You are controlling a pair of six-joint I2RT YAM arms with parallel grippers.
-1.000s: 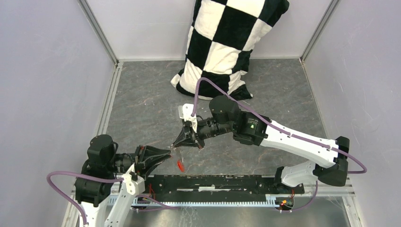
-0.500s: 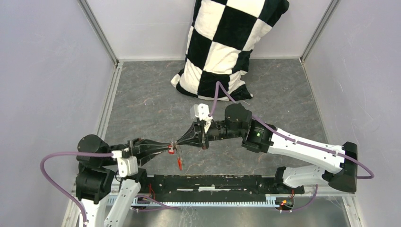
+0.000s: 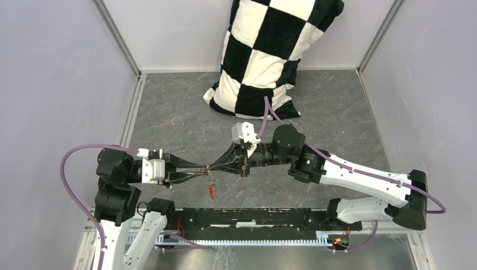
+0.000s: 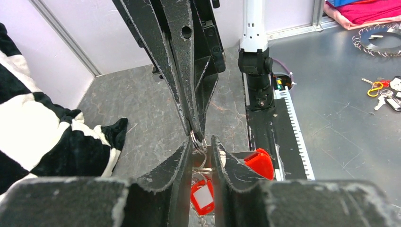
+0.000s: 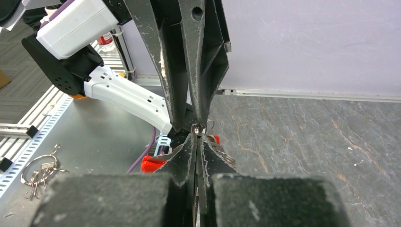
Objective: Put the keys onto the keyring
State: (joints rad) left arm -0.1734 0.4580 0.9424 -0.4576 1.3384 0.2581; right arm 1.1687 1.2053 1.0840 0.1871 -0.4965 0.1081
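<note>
1. Silver wire ring of the keyring (image 4: 197, 139) is held in the air above the grey desk (image 3: 169, 129), between the two arms, which meet tip to tip.
2. The right gripper (image 5: 196, 137) has its jaws pressed together, pinching the top of that wire ring at the very tips.
3. The left gripper (image 4: 200, 147) faces it from the other side. Its jaws stand a narrow gap apart, straddling the wire below the pinch. Whether they touch the wire cannot be told.
4. The keyring's red fob (image 4: 203, 197) with its pale window hangs below, seen through the gap in the left jaws.
5. A second red piece (image 4: 259, 163) lies just beside the left jaws. It may be the red-headed key, but that is unclear. A green piece, likely a key's head, shows beside the hanging red piece.
6. A black-and-white checked pillow (image 3: 264, 50) leans against the back wall, well apart from the work.
7. Likely risks:
   - The grip is only a tip pinch on thin wire, so closing the left jaws off-centre could twist the ring loose and drop it.
   - The hanging fob may swing and drag the ring.
   - The fingertips are close enough to collide.
   - Keys already hang from the ring, so they would fall with it.
</note>
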